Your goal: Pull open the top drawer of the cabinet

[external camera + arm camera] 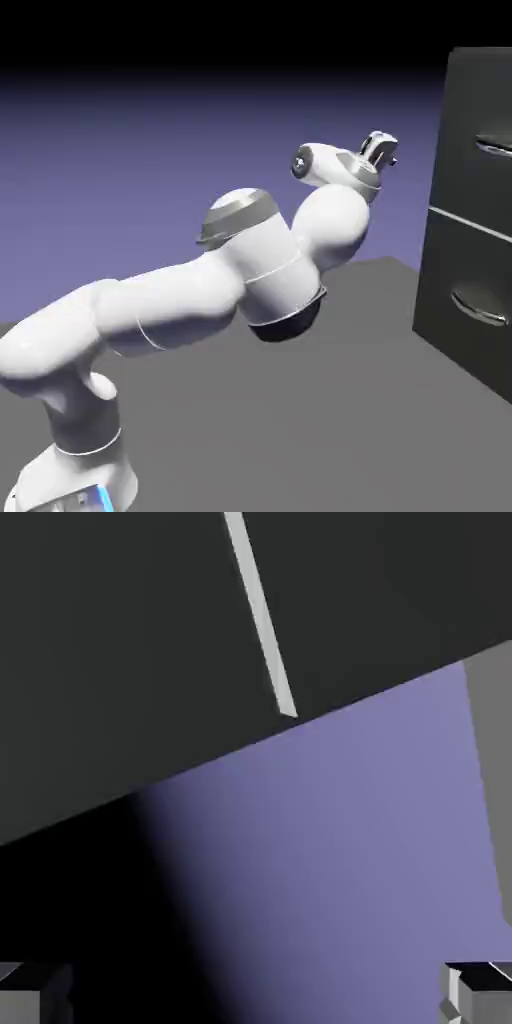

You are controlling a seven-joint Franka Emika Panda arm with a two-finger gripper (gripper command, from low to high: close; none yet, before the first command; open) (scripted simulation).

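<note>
With the tool (380,150) spread wide and well short of the top drawer (480,150), it has yet to reach the upper handle.

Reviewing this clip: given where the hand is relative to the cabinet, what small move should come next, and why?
Probably carry the open gripper rightward toward the slim curved silver handle of the top drawer on the tall dark grey-black cabinet. A clear gap separates the hand from the drawer front, the fingers hold nothing, and the drawer looks closed.
</note>
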